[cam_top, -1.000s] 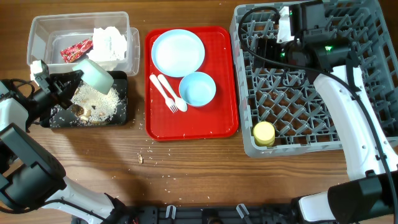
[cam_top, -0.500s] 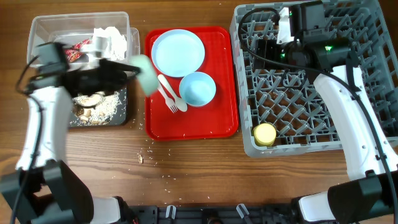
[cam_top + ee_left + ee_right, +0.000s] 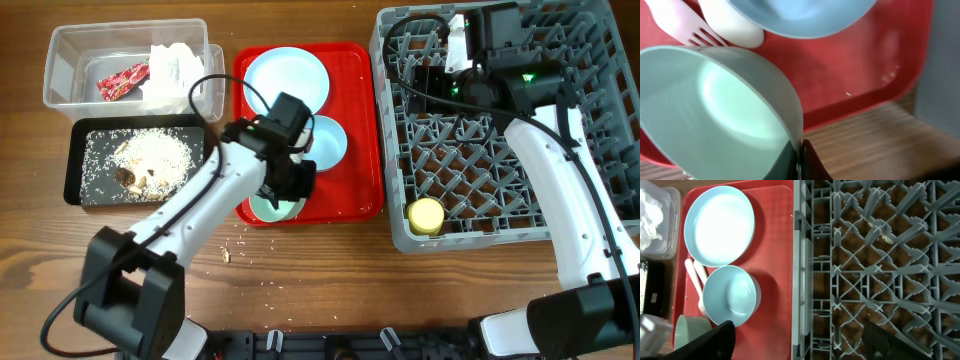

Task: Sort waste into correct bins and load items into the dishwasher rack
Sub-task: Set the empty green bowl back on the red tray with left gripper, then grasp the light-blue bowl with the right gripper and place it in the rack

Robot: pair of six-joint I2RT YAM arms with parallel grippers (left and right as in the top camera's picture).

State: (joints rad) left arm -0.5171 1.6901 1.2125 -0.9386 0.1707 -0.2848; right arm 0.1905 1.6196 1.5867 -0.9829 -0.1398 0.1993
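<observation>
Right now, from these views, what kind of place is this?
Probably a lab tabletop staged as a cafeteria dish-return station: a grey dishwasher rack, a red serving tray with a plate, a clear tub and black tray holding waste.

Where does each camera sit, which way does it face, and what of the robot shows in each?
Overhead: fixed above the table, looking straight down on the red tray, the dishwasher rack and both arms.
Left wrist: low over the tray's near edge, facing the pale green bowl pinched in the left gripper.
Right wrist: above the rack's left side, looking down; the right gripper is open, its fingers at the bottom corners.
Shared: all three show the pale blue bowl on the tray.
</observation>
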